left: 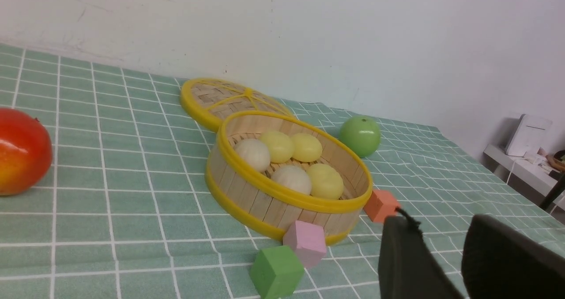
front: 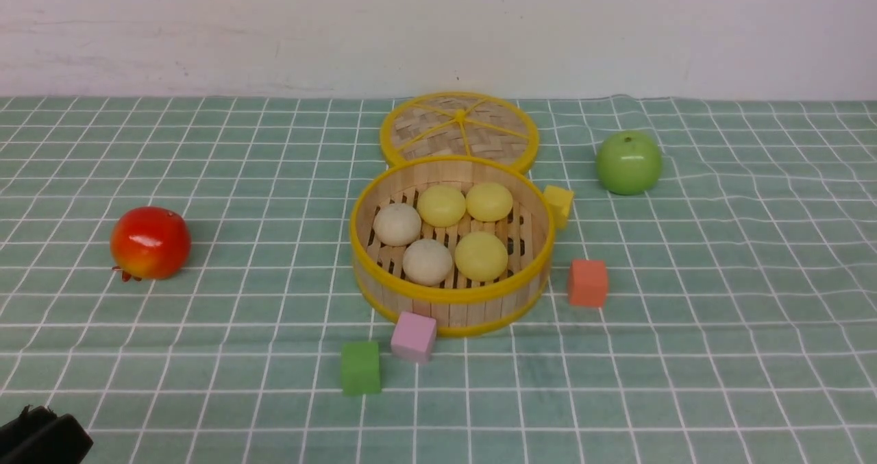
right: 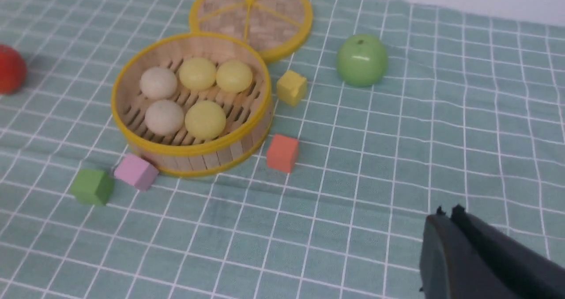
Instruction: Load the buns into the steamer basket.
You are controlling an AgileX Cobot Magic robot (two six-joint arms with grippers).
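Observation:
The steamer basket (front: 438, 310), round light wood with yellow rims, stands mid-table. Several buns lie inside it on the slats: off-white ones (front: 397, 224) (front: 427, 261) and pale yellow ones (front: 442, 205) (front: 481, 255). They also show in the right wrist view, inside the basket (right: 132, 76). My left gripper (left: 441, 228) hangs open near the table's front left, well short of the basket (left: 247, 202), with nothing between its fingers. Only its tip (front: 41, 436) shows in the front view. My right gripper (right: 448, 213) is shut on nothing, above bare cloth to the basket's front right.
The woven yellow-rimmed lid (front: 459, 128) lies flat behind the basket. A green apple (front: 628, 162) sits at the back right and a red fruit (front: 151, 242) at the left. Around the basket lie a yellow cube (front: 559, 203), an orange (front: 588, 282), a pink (front: 414, 336) and a green one (front: 360, 367).

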